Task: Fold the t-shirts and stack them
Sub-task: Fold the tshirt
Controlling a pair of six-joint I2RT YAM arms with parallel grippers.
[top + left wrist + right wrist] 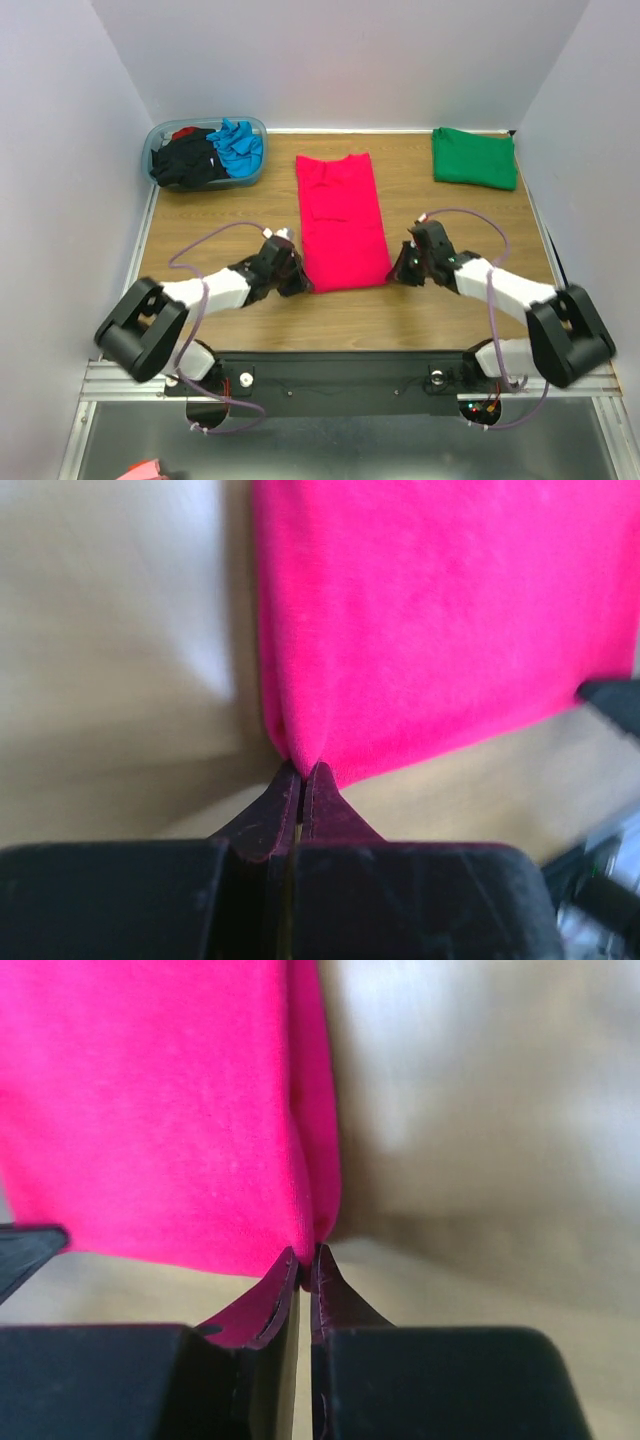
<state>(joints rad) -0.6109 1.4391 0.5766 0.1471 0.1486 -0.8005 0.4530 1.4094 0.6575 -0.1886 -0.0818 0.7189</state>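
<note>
Magenta-red t-shirt [340, 220] flat at mid-counter [220, 210], folded to a narrow strip, long axis running 12 to 6 o'clock. Near hem at 6 pinched at both ends: left gripper [300, 283] clamped on the 7 o'clock corner, right gripper [397, 272] clamped on the 5 o'clock corner, cloth stretching toward 12 from each, neither arm nearer. Probably next, carrying that hem toward 12 with both corners level; folded green t-shirt [474, 158] well apart at 1 o'clock.

Tees: magenta [342, 220] folded long ctr, green [474, 158] folded far-R, black [188, 162], turquoise [240, 145] crumpled far-L.
</note>
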